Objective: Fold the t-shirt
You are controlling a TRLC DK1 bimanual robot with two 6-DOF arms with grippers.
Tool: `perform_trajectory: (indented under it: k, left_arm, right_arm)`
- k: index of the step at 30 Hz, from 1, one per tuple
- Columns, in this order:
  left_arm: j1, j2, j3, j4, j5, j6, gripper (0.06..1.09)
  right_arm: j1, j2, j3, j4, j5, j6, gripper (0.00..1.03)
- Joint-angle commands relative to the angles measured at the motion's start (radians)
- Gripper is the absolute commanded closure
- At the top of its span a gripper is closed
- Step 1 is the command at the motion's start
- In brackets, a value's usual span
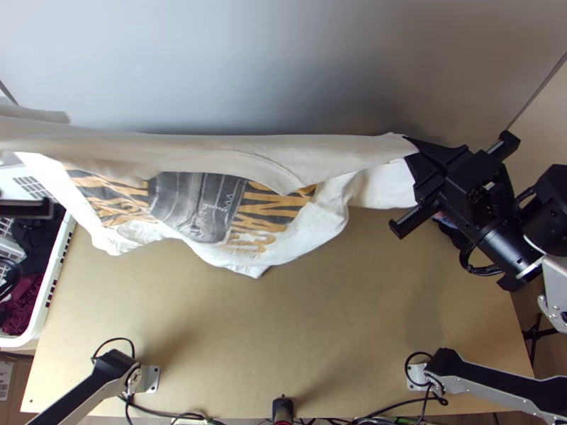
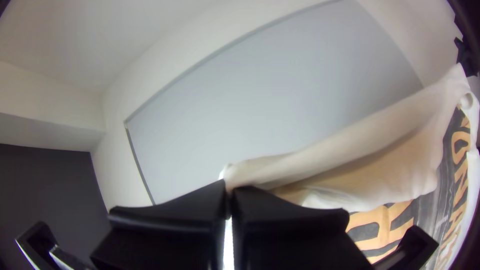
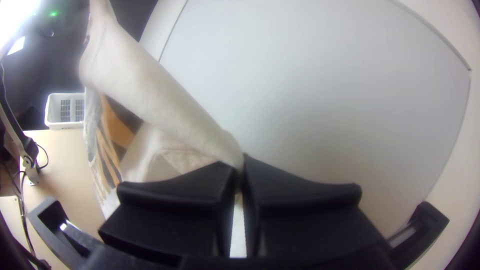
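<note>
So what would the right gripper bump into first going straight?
The right gripper pinches the shirt. Past that, probably the big grey panel comes first, though I can't tell how far off.

Small screws dot a white link beside a black joint and looping cables.

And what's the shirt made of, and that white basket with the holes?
The t-shirt looks like soft, matte cloth, maybe cotton: it sags and wrinkles. The basket is probably smooth, hard plastic: its sides look stiff, with neat rows of slots.
</note>
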Motion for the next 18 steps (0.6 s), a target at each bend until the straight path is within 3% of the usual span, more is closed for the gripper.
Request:
perform_trajectory:
  k: [1,9,18]
  left_arm:
    - [0.002,-0.046,0.018,0.060,-0.007,0.050,1.05]
    - [0.001,-0.027,0.098,0.111,0.034,0.125,1.05]
    - [0.004,-0.037,0.127,0.092,0.029,0.159,1.05]
  right_arm:
    - [0.050,-0.003,0.026,-0.002,0.009,-0.004,1.00]
    - [0.079,0.017,0.093,0.110,0.009,-0.012,1.00]
    - [0.251,0.089,0.096,-0.013,0.007,0.039,1.00]
